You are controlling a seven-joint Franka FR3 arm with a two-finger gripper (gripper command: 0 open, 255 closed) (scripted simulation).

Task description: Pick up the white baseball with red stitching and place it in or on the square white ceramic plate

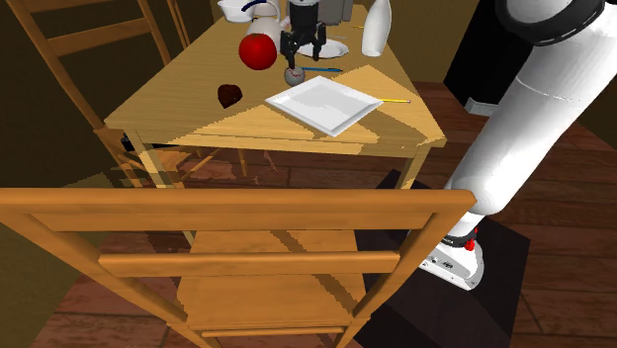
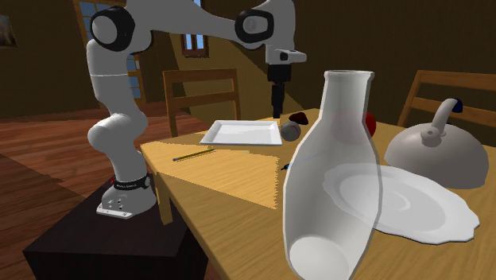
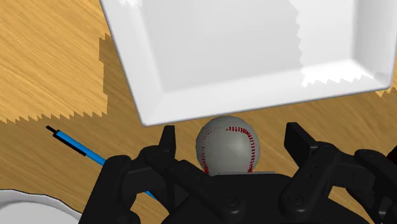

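Note:
The baseball (image 3: 228, 147), greyish white with red stitching, lies on the wooden table just outside one edge of the square white plate (image 3: 254, 51). My gripper (image 3: 231, 129) hangs straight over the ball, open. Its fingers (image 3: 167, 139) stand apart on either side of the ball without touching it. In the shoulder view the gripper (image 1: 302, 53) sits a little above the ball (image 1: 294, 74), and the plate (image 1: 324, 103) lies toward the table's near side. In the second exterior view the gripper (image 2: 277, 114) is above the ball (image 2: 290, 130), beside the plate (image 2: 242, 132).
A red apple (image 1: 259, 50), a dark lump (image 1: 229, 95), a blue pen (image 1: 322, 70) and a yellow pencil (image 1: 395, 101) lie around the plate. A white vase (image 2: 334, 175), a round plate (image 2: 413, 208) and a domed grey kettle (image 2: 437, 155) stand further along. A wooden chair (image 1: 247, 213) blocks the shoulder view's foreground.

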